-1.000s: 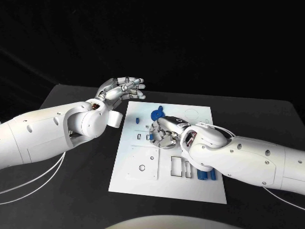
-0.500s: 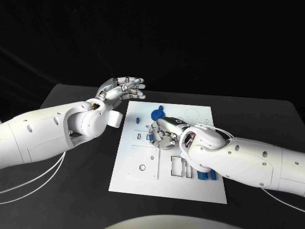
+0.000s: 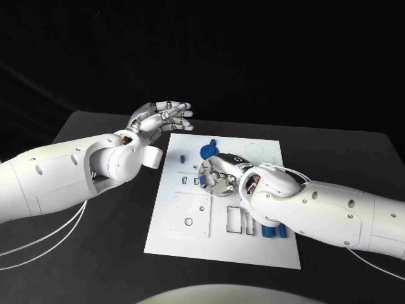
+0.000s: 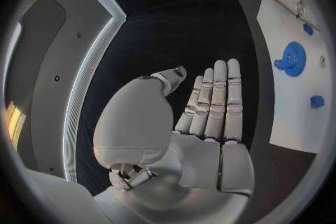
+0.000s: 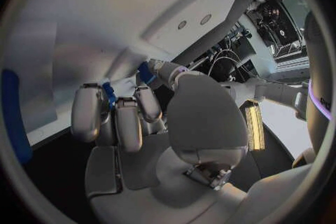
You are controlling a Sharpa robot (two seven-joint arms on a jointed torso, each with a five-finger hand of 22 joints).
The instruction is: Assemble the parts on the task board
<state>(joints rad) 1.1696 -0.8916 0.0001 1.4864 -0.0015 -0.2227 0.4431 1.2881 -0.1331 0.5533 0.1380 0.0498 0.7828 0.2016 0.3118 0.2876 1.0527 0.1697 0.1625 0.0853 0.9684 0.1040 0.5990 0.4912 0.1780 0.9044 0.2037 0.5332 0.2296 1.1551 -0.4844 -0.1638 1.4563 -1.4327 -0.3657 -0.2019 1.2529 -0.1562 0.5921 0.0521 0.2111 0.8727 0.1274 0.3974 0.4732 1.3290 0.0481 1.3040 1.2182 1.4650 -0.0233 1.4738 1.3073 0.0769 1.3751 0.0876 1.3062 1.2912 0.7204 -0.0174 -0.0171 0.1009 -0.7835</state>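
Blue part (image 5: 109,95) pinched in right hand (image 3: 217,175) over board (image 3: 223,253); left hand (image 3: 161,118) open, empty; assembly apparently midway, loose parts (image 3: 273,233) remaining.

Two glossy white arms with dark screw holes, silver jointed left hand (image 3: 159,118) and right hand (image 3: 220,175), thin white cables.

Bright light falls from above on the white task board (image 3: 223,218) and arms, while the room behind stays black. Both wrist views bend straight edges toward their dark rims, and the right one is soft up close
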